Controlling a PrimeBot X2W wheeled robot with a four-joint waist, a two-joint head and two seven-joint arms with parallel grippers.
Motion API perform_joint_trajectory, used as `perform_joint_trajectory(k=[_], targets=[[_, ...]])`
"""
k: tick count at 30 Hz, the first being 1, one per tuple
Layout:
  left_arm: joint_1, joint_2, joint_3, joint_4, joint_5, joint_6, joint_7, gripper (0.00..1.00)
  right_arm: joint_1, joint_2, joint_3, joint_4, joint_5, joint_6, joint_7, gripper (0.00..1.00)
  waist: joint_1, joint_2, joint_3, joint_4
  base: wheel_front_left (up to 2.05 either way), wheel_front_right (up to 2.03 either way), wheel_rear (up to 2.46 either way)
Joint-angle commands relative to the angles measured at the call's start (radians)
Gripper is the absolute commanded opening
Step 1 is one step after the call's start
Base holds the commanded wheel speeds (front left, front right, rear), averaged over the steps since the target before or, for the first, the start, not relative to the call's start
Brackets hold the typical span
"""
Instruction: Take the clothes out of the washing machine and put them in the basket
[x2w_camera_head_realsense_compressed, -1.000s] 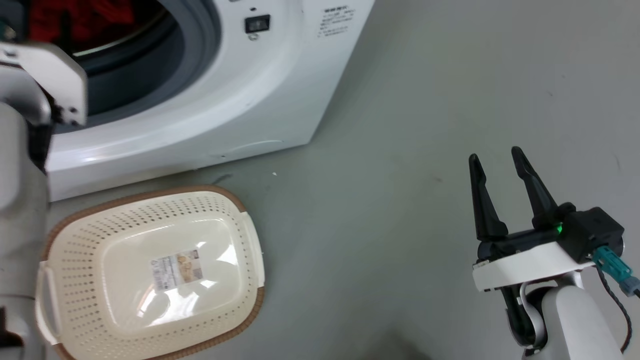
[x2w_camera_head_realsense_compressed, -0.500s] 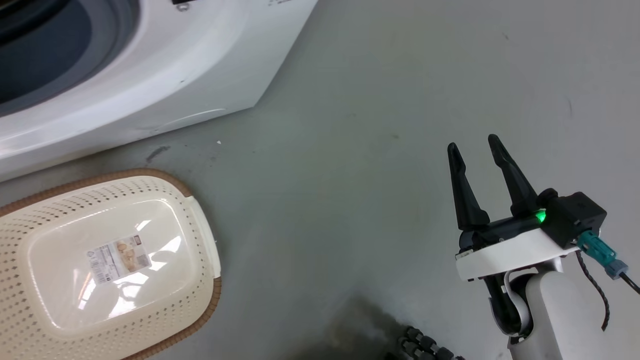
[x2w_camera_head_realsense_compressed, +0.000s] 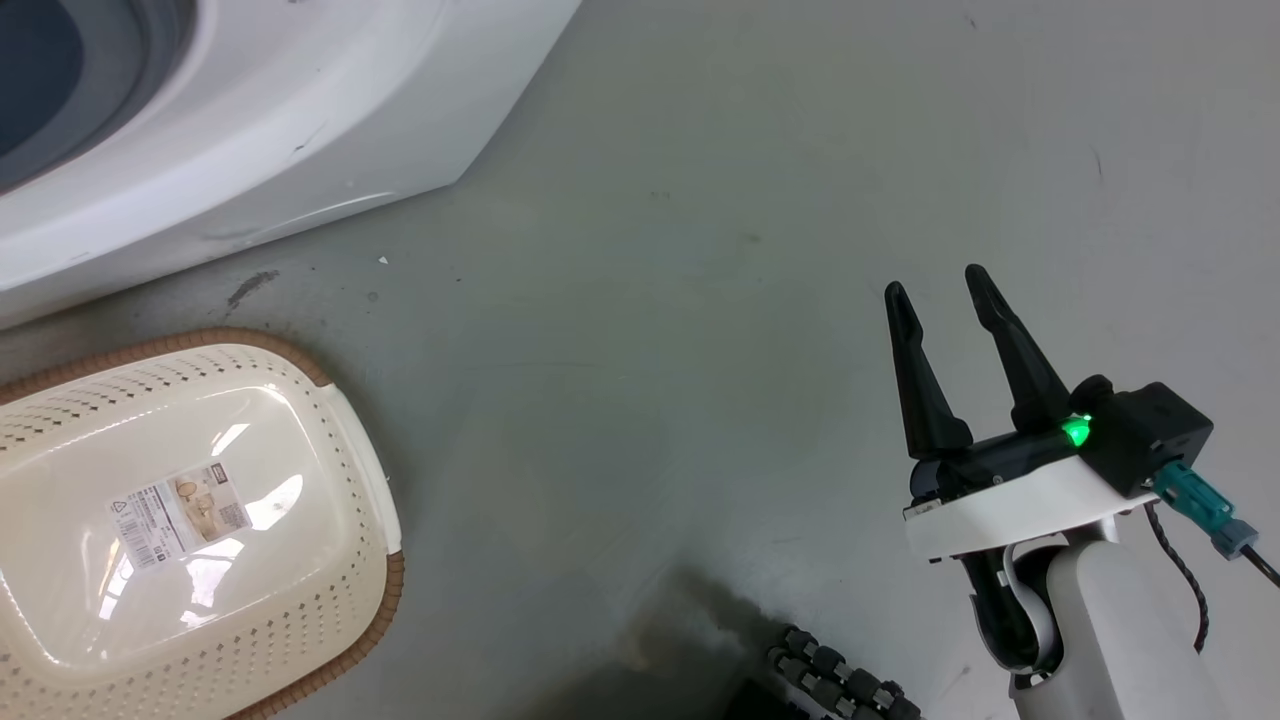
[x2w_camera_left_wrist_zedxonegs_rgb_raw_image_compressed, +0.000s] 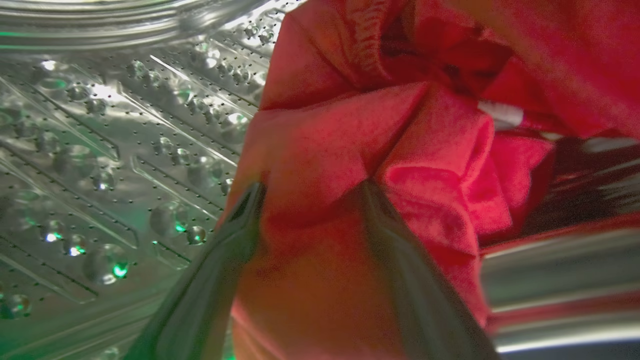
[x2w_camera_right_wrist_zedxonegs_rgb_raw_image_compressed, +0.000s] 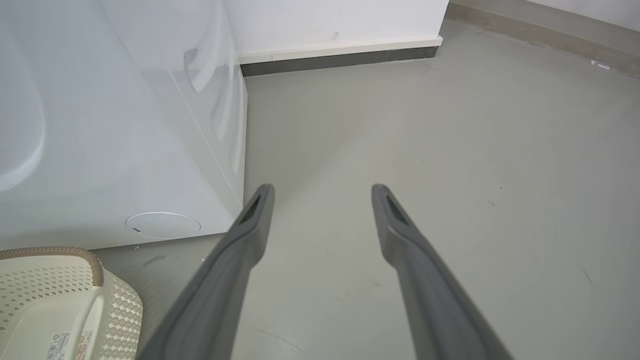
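Red noted in left wrist view: found the clothes (x2w_camera_left_wrist_zedxonegs_rgb_raw_image_compressed: 350, 150) bunched inside the perforated steel drum (x2w_camera_left_wrist_zedxonegs_rgb_raw_image_compressed: 100, 150), filling 12 to 4 o'clock. Logged left end effector (x2w_camera_left_wrist_zedxonegs_rgb_raw_image_compressed: 312, 189) spread, fingers pushed into the fabric with a fold bulging between them; cannot tell how firmly it is caught.

Compared head view with 1.0 s ago: camera turned, so found the washing machine (x2w_camera_head_realsense_compressed: 300, 120) slid to 10 o'clock with its porthole cut to a corner sliver. Found the basket (x2w_camera_head_realsense_compressed: 200, 338) at 8 o'clock, cropped by the left edge, on the floor (x2w_camera_head_realsense_compressed: 650, 350), paper label (x2w_camera_head_realsense_compressed: 180, 512) inside. Logged neither as moved. Found right end effector (x2w_camera_head_realsense_compressed: 932, 281) at 4 o'clock as before, spread, holding nothing.

Added from right wrist view: machine's plain side panel at 9 o'clock, wall skirting (x2w_camera_right_wrist_zedxonegs_rgb_raw_image_compressed: 340, 57) at 12 o'clock.
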Motion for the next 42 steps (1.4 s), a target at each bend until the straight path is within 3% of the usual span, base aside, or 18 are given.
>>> perform_joint_trajectory(k=[1, 2, 3, 4, 5, 10, 15, 26, 34, 42], targets=[[0.021, 0.001, 0.008, -0.012, -0.011, 0.009, 0.012, 1.0, -0.012, 0.001, 0.001, -0.004, 0.005, -0.001, -0.006, 1.0, -0.0001, 0.0, 0.004, -0.002, 0.0, 0.0, 0.0], [0.031, 0.003, 0.012, -0.023, -0.017, 0.016, 0.025, 0.84, -0.014, 0.001, 0.0, -0.006, 0.004, -0.001, -0.006, 1.0, -0.0001, 0.0, 0.006, -0.003, 0.0, 0.0, 0.0], [0.039, 0.006, 0.016, -0.034, -0.023, 0.022, 0.037, 0.42, -0.016, 0.001, 0.0, -0.007, 0.004, -0.001, -0.006, 1.0, -0.0001, 0.0, 0.008, -0.003, 0.0, 0.0, 0.0], [0.046, 0.009, 0.019, -0.05, -0.027, 0.029, 0.046, 0.35, -0.018, 0.001, 0.0, -0.008, 0.005, -0.001, -0.006, 1.0, -0.0001, 0.0, 0.009, -0.002, 0.0, 0.0, 0.0], [0.052, 0.011, 0.022, -0.065, -0.032, 0.036, 0.054, 0.0, -0.02, 0.001, -0.001, -0.01, 0.006, -0.001, -0.006, 1.0, -0.0001, 0.0, 0.01, -0.002, 0.0, 0.0, 0.0], [0.1, 0.018, 0.031, -0.151, -0.034, 0.087, 0.027, 0.0, -0.017, 0.001, -0.008, -0.011, -0.002, -0.001, -0.006, 1.0, -0.0001, 0.0, -0.003, 0.006, 0.0, 0.0, 0.0], [0.159, -0.008, 0.05, -0.208, -0.054, 0.148, -0.065, 0.0, -0.006, 0.001, -0.022, -0.01, -0.018, -0.001, -0.006, 1.0, -0.0001, 0.0, -0.05, 0.024, 0.0, 0.0, 0.0], [0.357, -0.136, 0.147, -0.186, -0.185, 0.267, -0.416, 0.0, 0.04, 0.0, -0.066, -0.002, -0.066, -0.001, -0.004, 1.0, -0.0001, 0.0, -0.204, 0.068, 0.0, 0.0, 0.0], [0.509, -0.26, 0.207, -0.136, -0.288, 0.294, -0.664, 0.0, 0.1, 0.0, -0.091, 0.005, -0.104, -0.001, -0.003, 1.0, -0.0001, 0.0, -0.347, 0.128, 0.0, 0.0, 0.0], [0.628, -0.36, 0.216, -0.159, -0.345, 0.282, -0.817, 0.0, 0.155, 0.0, -0.11, -0.029, -0.133, -0.001, 0.034, 1.0, -0.0001, 0.0, -0.468, 0.199, 0.0, 0.0, 0.0]])
